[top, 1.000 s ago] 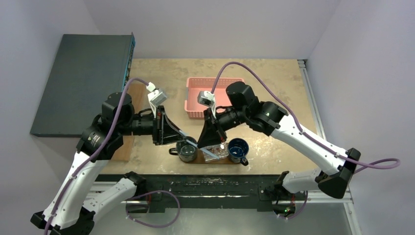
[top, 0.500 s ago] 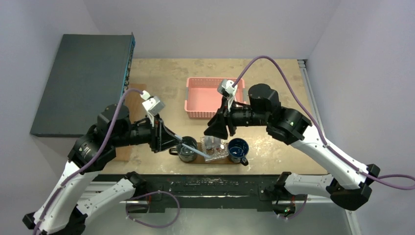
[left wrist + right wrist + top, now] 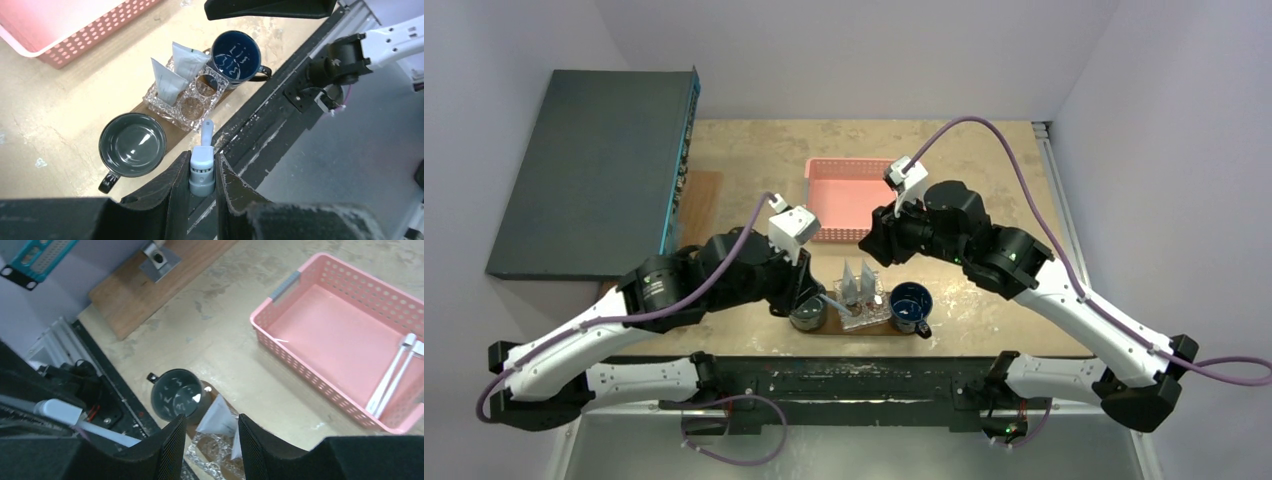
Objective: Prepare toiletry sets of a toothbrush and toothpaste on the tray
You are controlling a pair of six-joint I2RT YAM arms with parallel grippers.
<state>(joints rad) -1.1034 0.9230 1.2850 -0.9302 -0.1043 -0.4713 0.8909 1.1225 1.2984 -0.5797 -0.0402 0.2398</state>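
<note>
Left pincer [image 3: 202,159] squeezes 1 toothbrush [image 3: 202,172] tight, low in the middle of the frame, well above the tray [image 3: 176,136]. I think I should go down slowly, slip its tip into the glass holder [image 3: 132,144], then let go. Right pincer [image 3: 210,427] is spread apart, holding nothing.

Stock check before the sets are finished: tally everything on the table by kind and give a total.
toothbrushes: 3 (one in the left pincer, two in the basket)
toothpaste tubes: 2
mugs: 2
glass holder: 1
basket: 1
tray: 1
total: 10
</note>
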